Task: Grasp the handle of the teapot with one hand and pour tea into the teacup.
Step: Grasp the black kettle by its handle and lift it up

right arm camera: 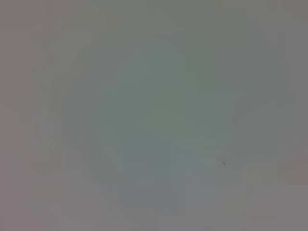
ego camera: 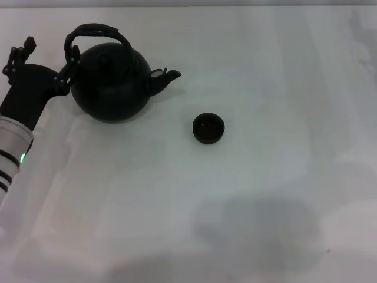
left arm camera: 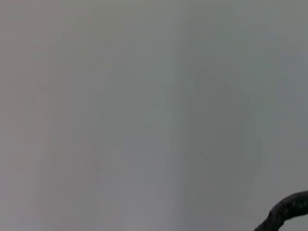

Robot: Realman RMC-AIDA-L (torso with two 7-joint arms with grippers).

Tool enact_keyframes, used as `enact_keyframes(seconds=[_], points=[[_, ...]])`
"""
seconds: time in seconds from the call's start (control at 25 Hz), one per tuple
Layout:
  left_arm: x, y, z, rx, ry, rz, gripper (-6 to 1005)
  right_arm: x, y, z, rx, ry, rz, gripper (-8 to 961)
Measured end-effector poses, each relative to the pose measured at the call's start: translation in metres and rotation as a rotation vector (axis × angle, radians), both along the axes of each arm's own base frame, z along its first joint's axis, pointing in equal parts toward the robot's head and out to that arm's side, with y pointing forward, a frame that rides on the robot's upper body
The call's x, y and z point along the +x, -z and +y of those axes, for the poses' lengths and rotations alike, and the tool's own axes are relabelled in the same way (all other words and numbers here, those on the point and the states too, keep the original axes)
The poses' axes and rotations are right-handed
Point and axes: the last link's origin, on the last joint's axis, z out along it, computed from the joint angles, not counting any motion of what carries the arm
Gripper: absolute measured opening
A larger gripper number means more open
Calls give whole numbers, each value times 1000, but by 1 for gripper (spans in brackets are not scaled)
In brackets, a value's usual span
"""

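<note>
The black teapot [ego camera: 112,82] stands upright on the white table at the far left, its short spout [ego camera: 165,78] pointing right toward the teacup. The rough arched handle [ego camera: 97,30] loops over the lid; a piece of it also shows in the left wrist view [left arm camera: 288,211]. The small black teacup [ego camera: 208,128] sits on the table to the right of the pot and a little nearer to me. My left gripper [ego camera: 44,59] is at the pot's left side with its fingers spread apart. One finger [ego camera: 72,59] is against the handle's left leg. It holds nothing. My right gripper is out of view.
The white table [ego camera: 235,206] stretches wide to the right and toward me. The right wrist view shows only plain pale surface. A soft shadow lies on the near middle of the table.
</note>
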Motion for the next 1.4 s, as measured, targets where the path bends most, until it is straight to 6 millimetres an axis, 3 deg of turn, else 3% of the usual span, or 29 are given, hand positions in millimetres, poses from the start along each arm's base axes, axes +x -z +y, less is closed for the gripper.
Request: enact_keyframes(seconds=[0.24, 0.56, 0.96, 1.4], points=[[-2, 2, 8, -27, -24, 25, 888, 2, 0, -1, 0, 1, 20, 870], [-2, 3, 14, -45, -28, 48, 731, 2, 0, -1, -2, -1, 17, 871], [2, 8, 12, -78, 9, 69, 508, 1, 1, -2, -6, -2, 18, 870], [13, -3, 13, -16, 82, 47, 126, 3, 2, -3, -9, 3, 22, 871]])
